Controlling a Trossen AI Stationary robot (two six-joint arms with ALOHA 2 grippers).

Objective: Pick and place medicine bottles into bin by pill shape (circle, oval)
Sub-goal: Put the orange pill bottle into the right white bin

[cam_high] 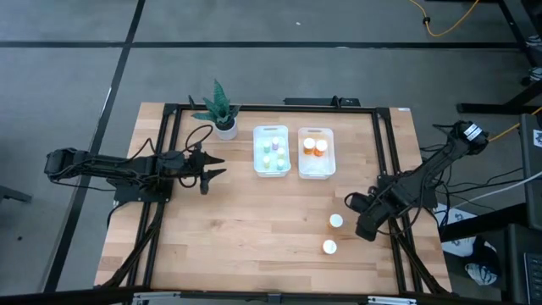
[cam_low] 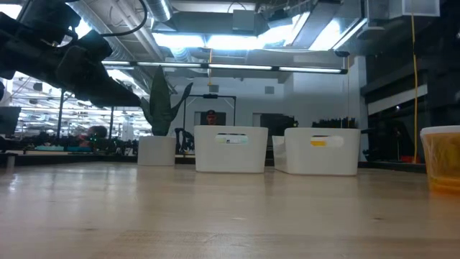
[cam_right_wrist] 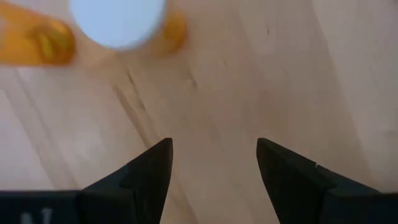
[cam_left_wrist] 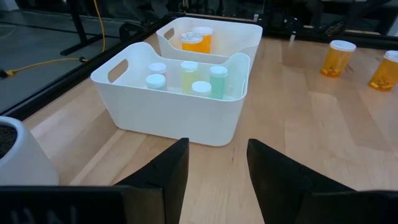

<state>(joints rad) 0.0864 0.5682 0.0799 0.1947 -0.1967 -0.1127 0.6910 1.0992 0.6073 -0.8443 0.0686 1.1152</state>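
Two white bins sit side by side at the far middle of the table (cam_high: 254, 229), near a small potted plant (cam_high: 222, 114), and they look like the two sorting targets: the left bin (cam_high: 272, 151) holds the small pale green, pink and whitish bottles (cam_left_wrist: 186, 76), while the right bin (cam_high: 316, 152) holds two amber-orange bottles (cam_high: 315, 146) at its far end. Keeping the two kinds in separate bins fits a sort by pill shape, though the pills themselves cannot be made out. Two amber bottles remain loose on the table, standing upright with white caps up: one (cam_high: 336, 221) just beside the right gripper, the other (cam_high: 329, 247) a little nearer the front edge. The right gripper (cam_high: 366, 227) is low over the wood next to them with its fingers about half open and nothing between them; its wrist camera looks down on a white cap (cam_right_wrist: 118, 22) just ahead of the fingers, which suggests it is lined up to take that bottle from above, and the jaws would need to move forward over the cap before closing. The left gripper (cam_high: 213, 166) waits just beside the left bin, also partly open and empty, pointed at the bins and out of the right arm's way.
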